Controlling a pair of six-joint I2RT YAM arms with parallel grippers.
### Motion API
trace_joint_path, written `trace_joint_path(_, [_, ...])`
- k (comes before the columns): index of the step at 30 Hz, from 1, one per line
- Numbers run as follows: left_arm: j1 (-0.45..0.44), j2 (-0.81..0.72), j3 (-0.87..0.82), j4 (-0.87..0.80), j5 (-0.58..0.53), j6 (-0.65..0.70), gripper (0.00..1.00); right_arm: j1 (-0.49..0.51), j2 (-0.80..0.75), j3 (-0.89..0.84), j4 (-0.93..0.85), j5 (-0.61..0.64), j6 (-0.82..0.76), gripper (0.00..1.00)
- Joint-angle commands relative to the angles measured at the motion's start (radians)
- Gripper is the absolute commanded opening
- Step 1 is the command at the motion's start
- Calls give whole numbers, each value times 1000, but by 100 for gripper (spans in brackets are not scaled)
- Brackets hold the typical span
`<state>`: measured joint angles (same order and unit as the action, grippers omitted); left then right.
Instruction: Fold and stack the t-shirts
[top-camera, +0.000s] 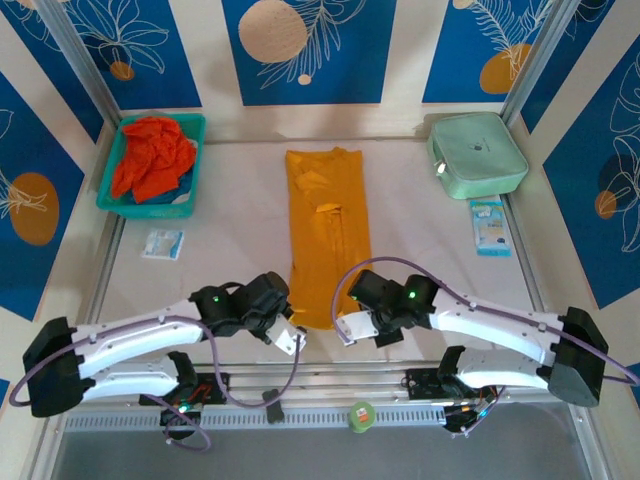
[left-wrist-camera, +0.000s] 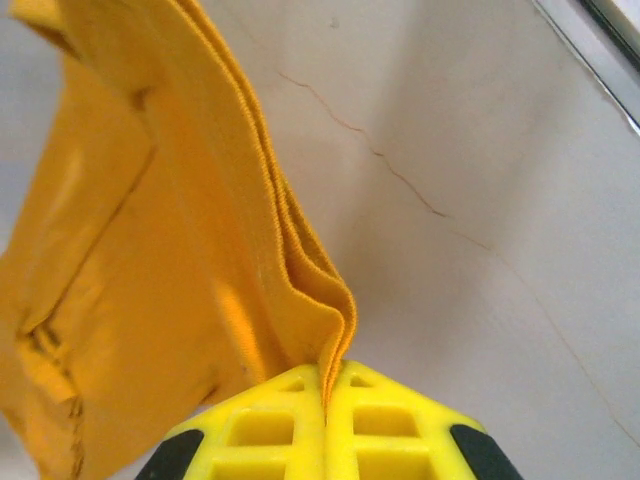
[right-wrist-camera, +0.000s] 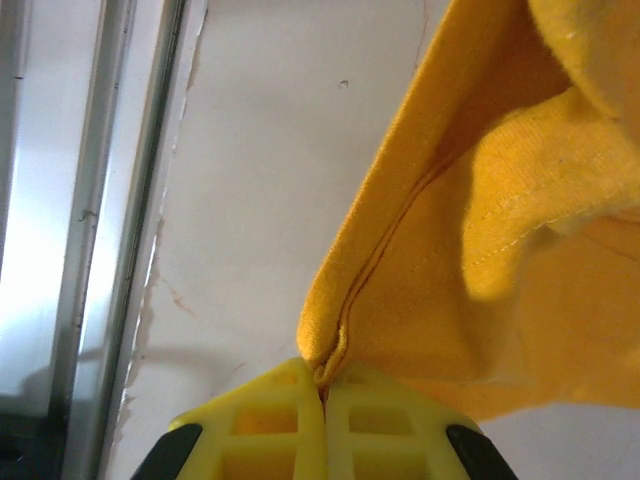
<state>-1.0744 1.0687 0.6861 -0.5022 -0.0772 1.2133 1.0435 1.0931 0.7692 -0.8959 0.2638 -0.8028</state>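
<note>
Pinching thin near-corner edges of the shirt (top-camera: 325, 225), a strip down the middle of the table (top-camera: 230, 275), our left gripper (left-wrist-camera: 325, 385) and right gripper (right-wrist-camera: 322, 380) could, we judge, drop a layer by lifting unevenly.

- No word, brand or number can be read in any view.
- Print is seen on a blue-and-white packet (top-camera: 490, 227) lying beyond the right gripper (top-camera: 343, 330) and to its right, but it is too small to be read.
- A paler packet (top-camera: 162, 244) beyond the left gripper (top-camera: 294, 342), to its left, is likewise blurred.
</note>
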Motion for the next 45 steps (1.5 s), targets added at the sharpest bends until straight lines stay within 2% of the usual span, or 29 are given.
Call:
trace_joint_path(1, [-6, -36, -6, -24, -64, -73, 0, -14, -40, 38, -57, 19, 35, 0])
trace_joint_path(4, [-1, -15, 17, 26, -96, -84, 0, -66, -34, 72, -13, 17, 17, 0])
trace_joint_path(9, [51, 72, 75, 91, -74, -95, 0, -187, 4, 146, 76, -1, -38, 0])
trace_joint_path(15, [187, 151, 142, 178, 2, -52, 0, -375, 79, 262, 150, -69, -103, 0])
trace_joint_path(21, [338, 264, 240, 233, 76, -8, 0, -501, 194, 339, 224, -93, -118, 0])
trace_joint_path(28, [414, 412, 304, 323, 126, 34, 0, -573, 335, 381, 344, -70, -91, 0])
trace_joint_path(34, [447, 530, 323, 470, 99, 69, 0, -621, 451, 423, 437, -41, -44, 0])
trace_joint_path(45, [465, 684, 342, 644, 63, 87, 0, -663, 626, 456, 516, -40, 28, 0])
